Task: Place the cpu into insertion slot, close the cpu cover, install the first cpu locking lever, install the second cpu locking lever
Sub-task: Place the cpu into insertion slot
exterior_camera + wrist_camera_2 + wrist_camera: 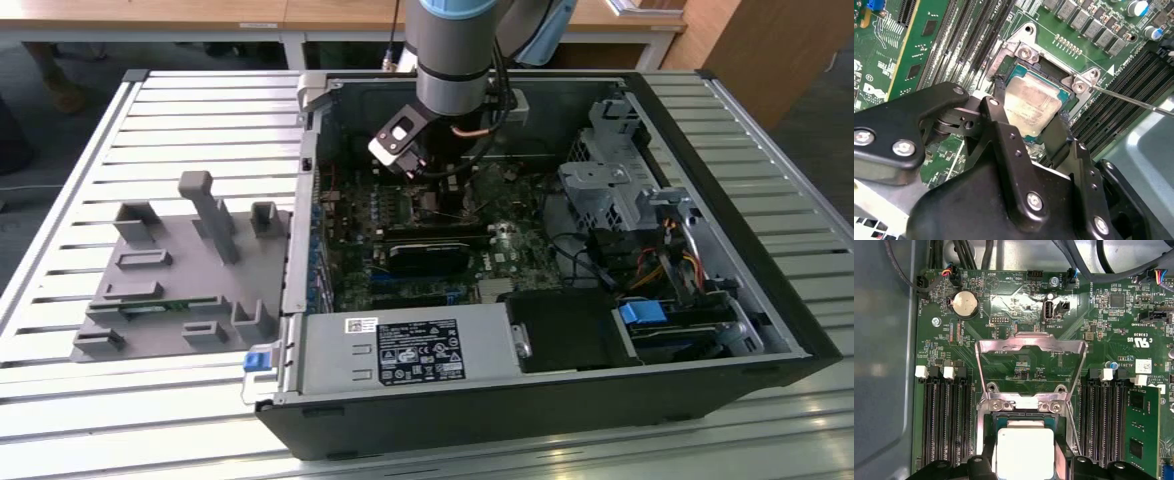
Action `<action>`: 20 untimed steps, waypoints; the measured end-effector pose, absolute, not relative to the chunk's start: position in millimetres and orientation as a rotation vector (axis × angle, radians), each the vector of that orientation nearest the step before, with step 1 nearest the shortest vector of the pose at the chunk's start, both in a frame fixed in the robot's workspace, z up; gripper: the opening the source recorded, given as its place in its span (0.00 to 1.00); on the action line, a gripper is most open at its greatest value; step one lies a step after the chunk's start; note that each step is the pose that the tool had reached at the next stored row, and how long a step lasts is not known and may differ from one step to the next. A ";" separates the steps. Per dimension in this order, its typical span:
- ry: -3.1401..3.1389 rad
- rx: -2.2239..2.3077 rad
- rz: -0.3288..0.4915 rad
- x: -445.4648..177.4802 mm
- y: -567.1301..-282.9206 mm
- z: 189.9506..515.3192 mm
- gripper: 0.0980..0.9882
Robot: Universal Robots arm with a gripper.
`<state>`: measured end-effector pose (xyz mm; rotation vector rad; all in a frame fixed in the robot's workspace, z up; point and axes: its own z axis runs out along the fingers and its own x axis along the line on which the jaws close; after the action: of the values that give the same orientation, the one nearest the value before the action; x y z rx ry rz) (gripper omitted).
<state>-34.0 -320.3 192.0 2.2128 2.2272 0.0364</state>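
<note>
The cpu point(1032, 106) point(1025, 450), a small square chip with a silver-grey top, sits level in the insertion slot point(1025, 51) point(1019, 405) on the green motherboard. My gripper point(1029, 111) point(1025, 462) is down inside the computer case point(441, 185), its two black fingers point(1000, 102) open around opposite edges of the chip. The cpu cover point(1032, 342), a silver frame with a cut-out centre, stands swung open beyond the socket's hinge. A thin locking lever point(1134, 100) sticks out beside the socket, unlatched.
Long black memory slots point(946, 425) flank the socket on both sides. A coin battery point(964, 304) and cables lie past the cover. The case holds a power supply point(407, 352) and drive cage point(614, 190). A grey fixture point(174, 270) lies outside on the slatted table.
</note>
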 end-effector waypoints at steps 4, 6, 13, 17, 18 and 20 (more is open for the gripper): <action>2.226 2.215 0.036 -31.5 -320.2 192.0 0.50; 2.225 2.215 0.037 -31.2 -320.2 191.9 0.50; 2.225 2.215 0.036 -31.2 -320.2 193.3 0.58; 2.225 2.215 0.036 -31.2 -320.2 197.8 0.58; 2.225 2.216 0.036 -31.1 -320.2 198.8 0.58; 2.225 2.215 0.036 -31.2 -320.2 201.3 0.58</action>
<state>-31.2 -320.2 201.3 2.2155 2.2254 0.0363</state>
